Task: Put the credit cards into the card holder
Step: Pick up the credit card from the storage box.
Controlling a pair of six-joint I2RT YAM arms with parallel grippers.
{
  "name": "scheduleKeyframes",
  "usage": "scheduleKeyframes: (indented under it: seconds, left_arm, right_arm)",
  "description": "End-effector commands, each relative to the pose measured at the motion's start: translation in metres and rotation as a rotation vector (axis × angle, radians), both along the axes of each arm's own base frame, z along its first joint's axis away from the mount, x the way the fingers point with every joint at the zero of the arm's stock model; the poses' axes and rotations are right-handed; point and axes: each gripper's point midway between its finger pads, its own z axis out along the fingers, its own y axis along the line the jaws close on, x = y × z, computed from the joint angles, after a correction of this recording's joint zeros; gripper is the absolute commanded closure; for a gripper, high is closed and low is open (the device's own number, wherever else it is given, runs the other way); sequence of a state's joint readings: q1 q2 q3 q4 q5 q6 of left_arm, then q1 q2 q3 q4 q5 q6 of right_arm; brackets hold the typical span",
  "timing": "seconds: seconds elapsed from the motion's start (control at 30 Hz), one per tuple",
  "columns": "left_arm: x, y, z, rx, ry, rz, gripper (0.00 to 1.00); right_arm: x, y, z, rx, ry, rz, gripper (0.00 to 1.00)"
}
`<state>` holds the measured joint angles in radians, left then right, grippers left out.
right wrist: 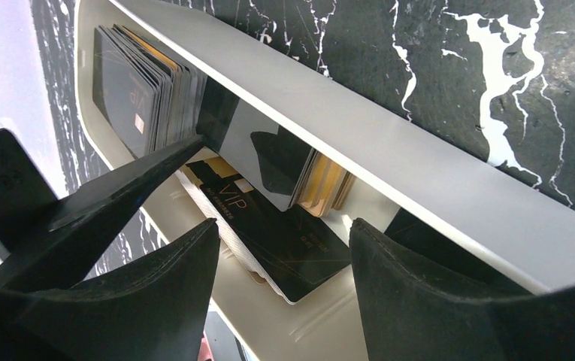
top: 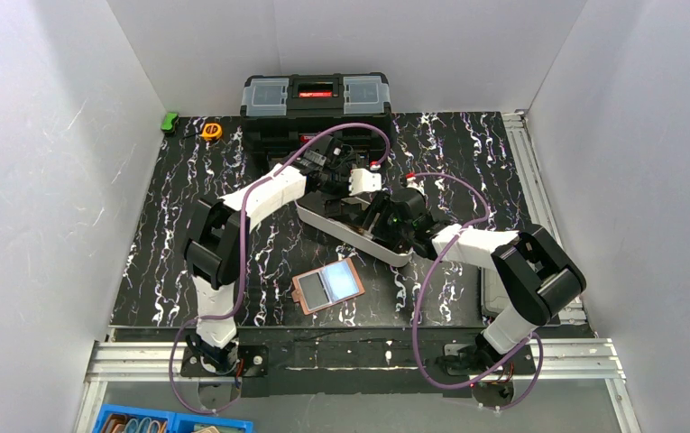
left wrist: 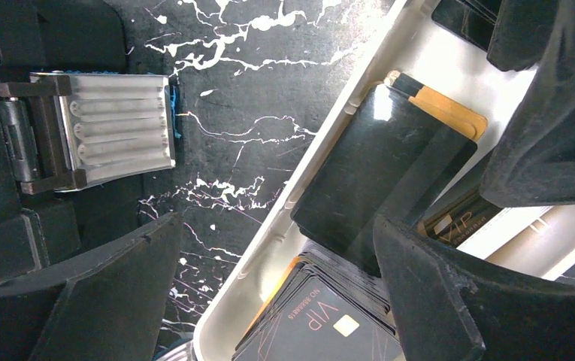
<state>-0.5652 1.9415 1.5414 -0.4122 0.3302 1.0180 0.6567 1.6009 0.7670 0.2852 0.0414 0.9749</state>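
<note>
The card holder (top: pixel 302 290), tan-pink, lies open on the table near the front, with pale blue-grey card faces (top: pixel 341 281) showing in it. A long white tray (top: pixel 323 221) holds stacks of black VIP credit cards (left wrist: pixel 329 316) and some orange-gold ones (left wrist: pixel 449 109). My left gripper (left wrist: pixel 276 226) is open and empty, straddling the tray's rim (left wrist: pixel 299 188): one finger is outside, one inside. My right gripper (right wrist: pixel 284 226) is open and empty inside the tray, just above a flat black VIP card (right wrist: pixel 284 248) on a white stack. An upright card stack (right wrist: pixel 137 83) stands at the tray's end.
A black toolbox (top: pixel 316 101) stands at the back, its metal latch (left wrist: pixel 119 124) close to my left gripper. A green object (top: pixel 170 122) and an orange tape measure (top: pixel 212 131) lie at the back left. White walls enclose the table.
</note>
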Motion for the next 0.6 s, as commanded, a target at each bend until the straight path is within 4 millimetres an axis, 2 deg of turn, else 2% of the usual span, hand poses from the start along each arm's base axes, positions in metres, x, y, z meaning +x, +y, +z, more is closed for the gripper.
scheduleKeyframes:
  seconds: [0.0,0.2,0.33,0.57]
  left_arm:
    - [0.004,-0.006,-0.003,-0.021,-0.035,-0.033,0.02]
    - [0.011,-0.003,-0.022,0.018,-0.059,-0.033,0.02]
    - [0.014,-0.005,-0.026,0.020,-0.056,-0.031,0.02]
    - [0.000,-0.008,-0.030,0.015,-0.004,-0.042,0.02]
  right_arm:
    - [0.006,0.003,0.010,0.075,-0.057,-0.021,0.30]
    - [0.003,-0.004,0.004,0.152,-0.055,-0.070,0.30]
    - [0.006,-0.004,0.002,0.212,-0.047,-0.080,0.30]
    - [0.008,-0.006,0.005,0.241,-0.088,-0.094,0.31]
